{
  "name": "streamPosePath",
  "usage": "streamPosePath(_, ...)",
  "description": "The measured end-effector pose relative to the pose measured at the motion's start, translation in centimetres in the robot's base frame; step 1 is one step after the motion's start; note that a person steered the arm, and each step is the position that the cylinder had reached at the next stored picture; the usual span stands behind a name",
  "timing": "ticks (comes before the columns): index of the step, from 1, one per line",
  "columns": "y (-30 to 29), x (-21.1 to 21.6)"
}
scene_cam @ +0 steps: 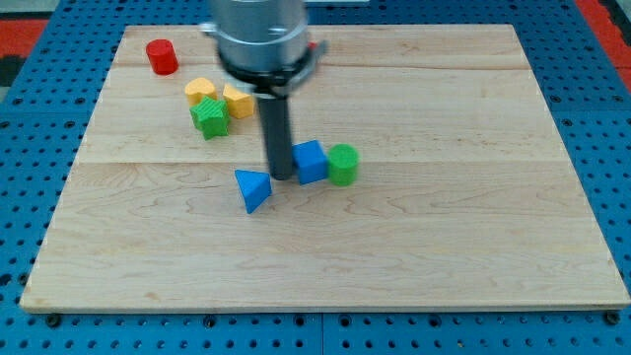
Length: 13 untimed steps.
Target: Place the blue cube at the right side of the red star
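No jaws here: my tip (282, 177) stands on the table (444, 227), touching the blue cube (310, 162) on the cube's left. A green cylinder (343, 165) touches the cube's right; a blue triangular block (252, 188) lies to its lower left. Red star mostly hidden.

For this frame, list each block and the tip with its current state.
my tip: down on the board, against the blue cube's left side.
blue cube: upright, touching the green cylinder.
green cylinder: upright.
blue triangle: apart, lower left of my tip.
red cylinder: upright, alone.
green star: beside two yellow blocks.
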<state>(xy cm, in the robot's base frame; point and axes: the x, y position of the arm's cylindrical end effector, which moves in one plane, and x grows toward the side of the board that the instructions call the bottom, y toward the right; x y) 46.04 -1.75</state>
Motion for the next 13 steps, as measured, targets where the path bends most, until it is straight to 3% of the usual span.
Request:
streamPosePath(2, 10.1, -2.3)
streamPosePath(4, 13.7, 0.3)
streamPosePath(5, 17.5, -2.0)
streamPosePath(6, 15.1, -7.1)
streamPosePath(8, 13.3, -3.3)
streamPosePath(10, 13.7, -14.4)
streamPosePath(11, 14.3, -11.6)
streamPosePath(12, 8.4, -11.5)
streamPosePath(13, 8.0, -12.4)
